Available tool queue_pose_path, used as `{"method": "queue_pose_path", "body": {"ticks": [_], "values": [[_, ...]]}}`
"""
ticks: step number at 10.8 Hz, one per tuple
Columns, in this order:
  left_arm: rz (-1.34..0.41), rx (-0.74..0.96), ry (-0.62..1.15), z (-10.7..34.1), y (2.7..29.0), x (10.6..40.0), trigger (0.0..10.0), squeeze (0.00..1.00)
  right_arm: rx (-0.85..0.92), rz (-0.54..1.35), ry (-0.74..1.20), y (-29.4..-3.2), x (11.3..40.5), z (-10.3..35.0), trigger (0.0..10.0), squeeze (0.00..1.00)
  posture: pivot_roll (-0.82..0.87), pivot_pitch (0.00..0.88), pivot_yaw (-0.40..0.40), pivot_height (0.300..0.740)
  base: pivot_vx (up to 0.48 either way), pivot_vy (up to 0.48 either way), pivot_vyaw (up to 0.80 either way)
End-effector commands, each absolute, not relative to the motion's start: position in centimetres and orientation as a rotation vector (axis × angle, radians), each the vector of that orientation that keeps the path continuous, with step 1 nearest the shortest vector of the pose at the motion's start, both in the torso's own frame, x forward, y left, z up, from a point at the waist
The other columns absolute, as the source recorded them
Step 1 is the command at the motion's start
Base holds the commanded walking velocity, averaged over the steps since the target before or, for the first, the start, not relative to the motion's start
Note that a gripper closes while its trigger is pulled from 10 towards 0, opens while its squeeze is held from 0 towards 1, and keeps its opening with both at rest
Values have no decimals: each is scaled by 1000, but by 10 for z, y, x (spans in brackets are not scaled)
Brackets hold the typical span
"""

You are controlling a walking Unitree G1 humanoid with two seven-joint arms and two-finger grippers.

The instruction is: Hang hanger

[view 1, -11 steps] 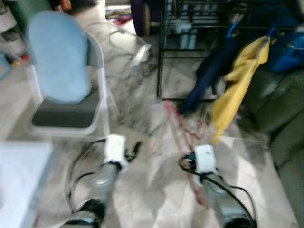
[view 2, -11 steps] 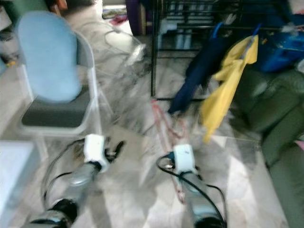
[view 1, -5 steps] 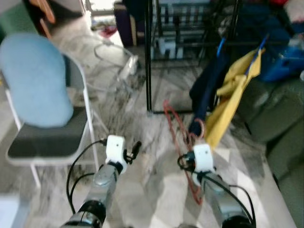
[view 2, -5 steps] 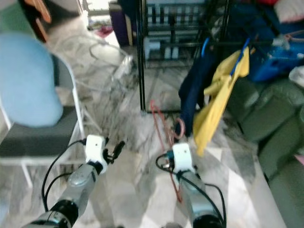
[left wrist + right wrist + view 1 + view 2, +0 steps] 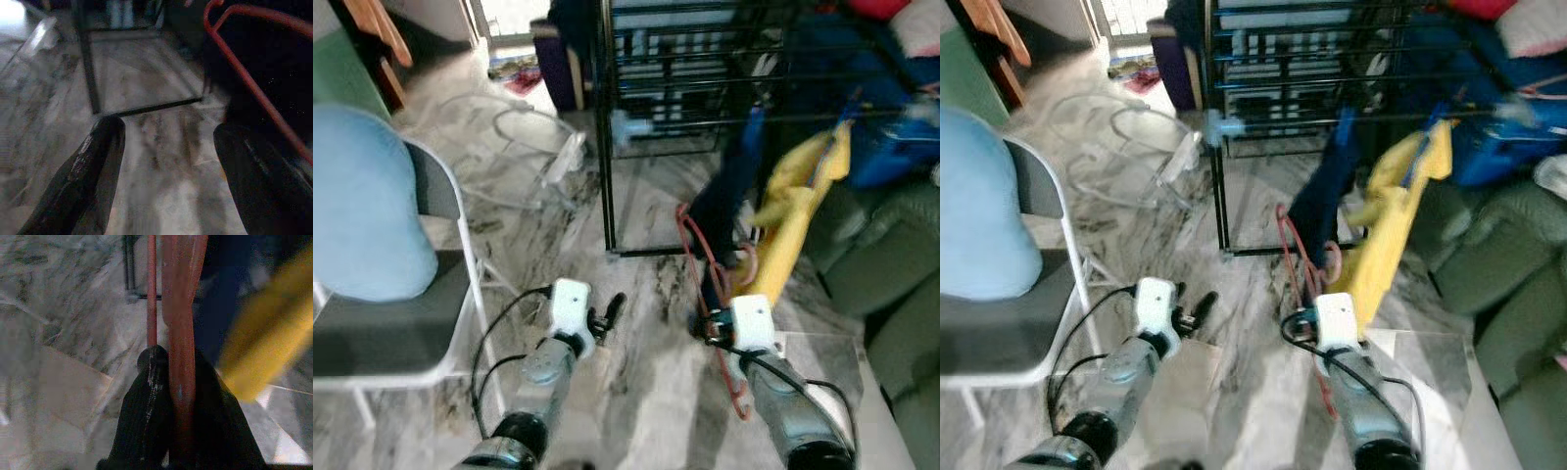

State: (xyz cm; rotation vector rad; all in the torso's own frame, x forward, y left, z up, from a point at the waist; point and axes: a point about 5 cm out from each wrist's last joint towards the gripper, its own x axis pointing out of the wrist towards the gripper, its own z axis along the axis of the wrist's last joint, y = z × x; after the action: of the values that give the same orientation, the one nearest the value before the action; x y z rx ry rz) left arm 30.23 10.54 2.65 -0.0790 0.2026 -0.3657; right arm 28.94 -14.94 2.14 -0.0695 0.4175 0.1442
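As the robot walks closer, rack [image 5: 705, 59] now looms larger at upper centre, so hanging is near. Right gripper [image 5: 173, 377] stays clamped on red hanger [image 5: 690, 245], centre right of frame. Left gripper [image 5: 161, 161] spread wide, empty, lower centre.

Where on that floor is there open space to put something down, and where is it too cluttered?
Bare marble floor lies between the two arms, and more inside the black rack frame's foot. It is crowded to the right, where dark and yellow clothes hang beside the red hanger held in the right gripper, and by the chair on the left.
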Motion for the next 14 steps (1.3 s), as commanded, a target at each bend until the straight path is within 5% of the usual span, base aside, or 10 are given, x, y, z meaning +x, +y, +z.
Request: {"method": "queue_pose_path", "body": {"ticks": [1,4,14], "values": [[-368,-83,206,26,104,302,10000,0,-90,103,428,-161,290,23,10000,0,-138,146,35,740,461,0,0],[-363,-83,226,24,103,301,10000,0,-103,82,440,-166,289,21,10000,0,-141,148,34,740,405,0,0],[-340,-49,253,16,111,294,10000,0,-144,266,221,-119,297,83,10000,0,-132,175,38,740,0,0,0]]}}
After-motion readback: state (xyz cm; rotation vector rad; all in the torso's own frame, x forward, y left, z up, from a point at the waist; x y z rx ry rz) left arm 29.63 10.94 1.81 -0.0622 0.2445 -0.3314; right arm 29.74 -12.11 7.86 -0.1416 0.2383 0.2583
